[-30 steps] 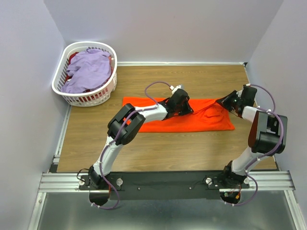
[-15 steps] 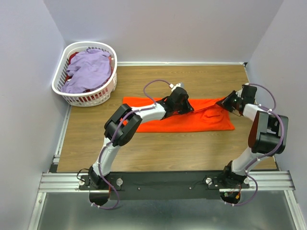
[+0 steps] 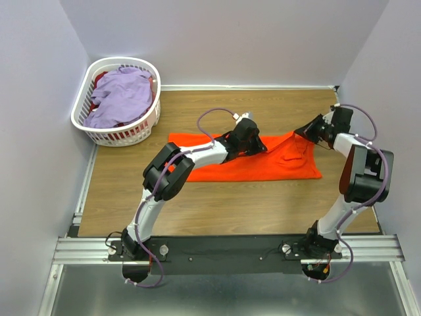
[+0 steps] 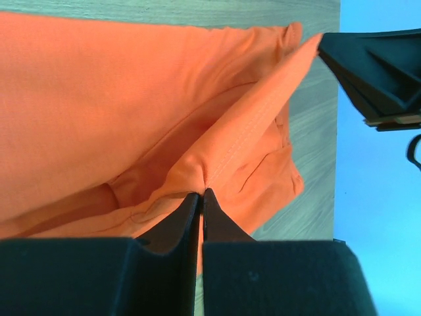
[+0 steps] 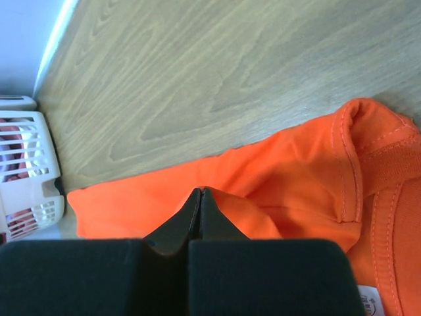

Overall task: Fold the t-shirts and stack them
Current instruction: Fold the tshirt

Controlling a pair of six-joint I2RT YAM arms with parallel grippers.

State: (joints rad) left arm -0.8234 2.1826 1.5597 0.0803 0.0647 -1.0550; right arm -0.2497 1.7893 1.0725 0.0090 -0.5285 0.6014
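The orange t-shirt (image 3: 263, 164) lies folded in a long strip across the middle of the table. My left gripper (image 3: 260, 149) is shut on a fold of its upper edge near the middle (image 4: 201, 191). My right gripper (image 3: 304, 133) is shut on the shirt's far right corner (image 5: 201, 190) and holds it lifted off the table. The stretch of cloth between the two grippers is pulled taut. The neckline and small white label (image 5: 370, 299) show in the right wrist view. The lavender t-shirt (image 3: 122, 97) lies heaped in the basket.
The white slotted laundry basket (image 3: 89, 128) stands at the table's back left corner, with some red cloth (image 3: 100, 79) under the lavender tee; its side also shows in the right wrist view (image 5: 26, 178). Walls close in the table at the back and both sides.
My right gripper has moved up and back with the shirt's corner, raising and tightening that edge. My left gripper has hardly moved.
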